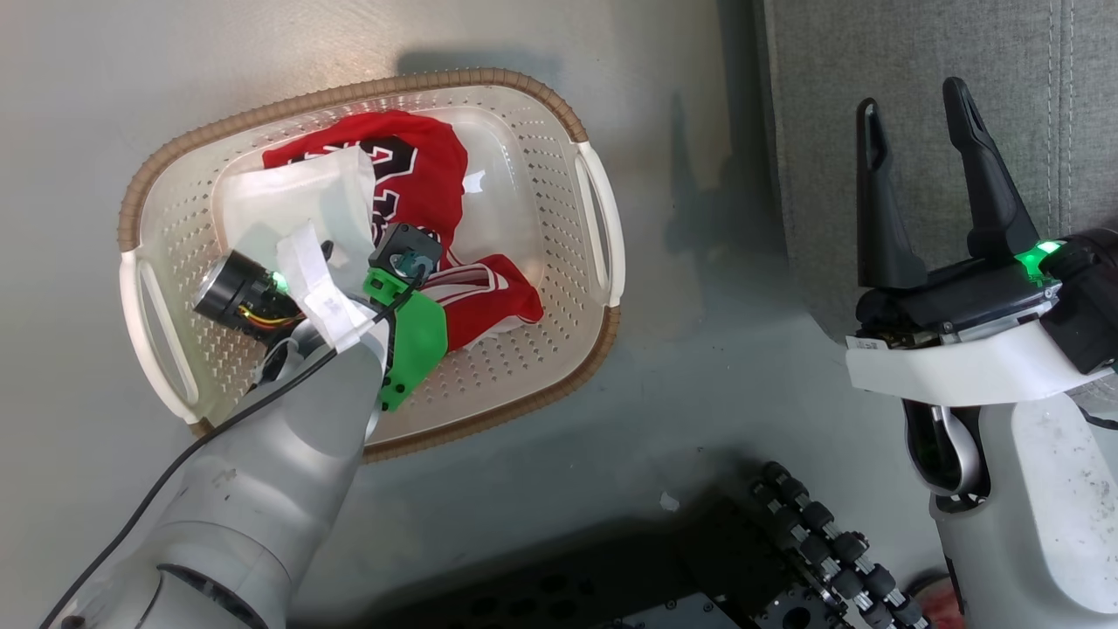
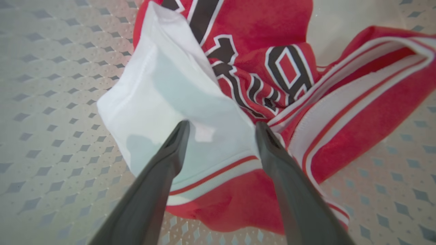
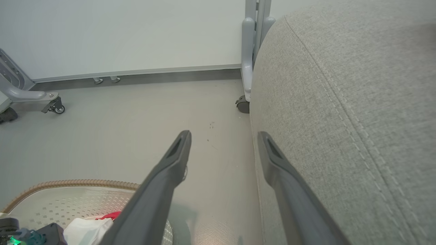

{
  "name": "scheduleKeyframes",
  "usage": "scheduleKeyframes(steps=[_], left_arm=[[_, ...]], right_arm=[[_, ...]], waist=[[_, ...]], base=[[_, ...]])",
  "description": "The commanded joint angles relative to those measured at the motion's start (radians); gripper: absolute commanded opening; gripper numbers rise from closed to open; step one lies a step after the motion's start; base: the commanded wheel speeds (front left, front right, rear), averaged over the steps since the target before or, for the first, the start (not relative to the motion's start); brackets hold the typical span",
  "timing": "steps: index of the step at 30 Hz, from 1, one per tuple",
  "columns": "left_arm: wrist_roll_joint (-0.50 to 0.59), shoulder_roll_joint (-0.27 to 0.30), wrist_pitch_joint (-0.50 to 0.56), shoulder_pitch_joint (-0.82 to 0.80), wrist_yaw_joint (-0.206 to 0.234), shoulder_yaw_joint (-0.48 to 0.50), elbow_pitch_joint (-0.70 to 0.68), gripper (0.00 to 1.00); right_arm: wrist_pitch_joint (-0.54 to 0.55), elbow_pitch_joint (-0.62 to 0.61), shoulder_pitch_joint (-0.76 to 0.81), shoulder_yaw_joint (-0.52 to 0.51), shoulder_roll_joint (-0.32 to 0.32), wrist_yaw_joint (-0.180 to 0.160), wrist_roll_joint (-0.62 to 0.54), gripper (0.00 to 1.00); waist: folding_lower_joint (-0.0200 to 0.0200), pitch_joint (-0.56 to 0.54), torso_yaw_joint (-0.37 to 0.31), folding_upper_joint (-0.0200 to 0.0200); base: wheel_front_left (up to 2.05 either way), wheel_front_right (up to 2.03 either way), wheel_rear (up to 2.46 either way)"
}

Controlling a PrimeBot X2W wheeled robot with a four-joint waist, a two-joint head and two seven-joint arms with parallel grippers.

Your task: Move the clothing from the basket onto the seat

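**Spotter:** Which arm is closer to the job?

**Operator:** My left. The left gripper (image 2: 222, 125) hangs down inside the basket (image 1: 367, 87) with its fingers spread wide and holding nothing. The clothing (image 2: 259, 30) lies straight ahead of them. A white panel of one garment sits right under the gap between the tips, though I can't tell whether they touch the cloth yet.

**Spotter:** How does the heap lie?

**Operator:** It's bunched in the middle of the basket floor. From the head camera its long run goes from the lettered red part at the far left to the striped hem at the near right. I judge a short drop and a squeeze would catch a fold of the white panel.

**Spotter:** And the other arm?

**Operator:** The right gripper (image 1: 913, 100) is well apart from the basket, also spread and empty, fingers pointing away from me. It's held at the edge of the seat (image 1: 812, 70), which stands off to the basket's right — that's the way I'll have to carry.
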Motion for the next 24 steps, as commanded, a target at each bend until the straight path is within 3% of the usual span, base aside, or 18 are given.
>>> scheduleKeyframes(steps=[1,12,13,14,15,16,24], left_arm=[[-0.004,0.007,-0.006,-0.013,-0.003,-0.002,0.004,1.00],[-0.019,0.007,-0.022,-0.023,-0.027,-0.021,0.016,0.99],[-0.019,0.007,-0.027,-0.024,-0.028,-0.022,0.016,0.80],[-0.014,0.007,-0.032,-0.026,-0.028,-0.029,0.017,0.38],[-0.004,0.006,-0.033,-0.027,-0.028,-0.038,0.017,0.23],[0.000,0.007,-0.032,-0.028,-0.030,-0.047,0.018,0.00],[-0.015,0.006,-0.061,-0.018,-0.037,-0.058,0.019,0.00]], right_arm=[[-0.003,-0.005,-0.010,0.002,-0.001,0.000,0.004,1.00],[-0.003,-0.013,-0.006,0.004,-0.006,0.000,0.009,1.00],[-0.003,-0.014,-0.006,0.002,-0.006,0.000,0.009,1.00],[-0.003,-0.014,-0.005,0.001,-0.007,0.000,0.009,1.00],[-0.003,-0.014,-0.005,0.001,-0.008,0.000,0.008,1.00],[-0.003,-0.015,-0.004,-0.001,-0.009,0.000,0.008,1.00],[-0.003,-0.013,0.000,-0.007,-0.015,0.000,0.000,1.00]], waist=[[0.0000,0.004,-0.002,0.0000],[0.0000,0.020,-0.010,0.0000],[0.0000,0.020,-0.011,0.0000],[0.0000,0.020,-0.010,0.0000],[0.0000,0.020,-0.010,0.0000],[0.0000,0.019,-0.008,0.0000],[0.0000,-0.007,0.011,0.0000]], base=[[0.00,0.00,0.00],[0.00,0.00,0.00],[0.00,0.00,0.00],[0.00,0.00,0.00],[0.00,0.00,0.00],[0.00,0.00,0.00],[0.00,0.00,0.00]])
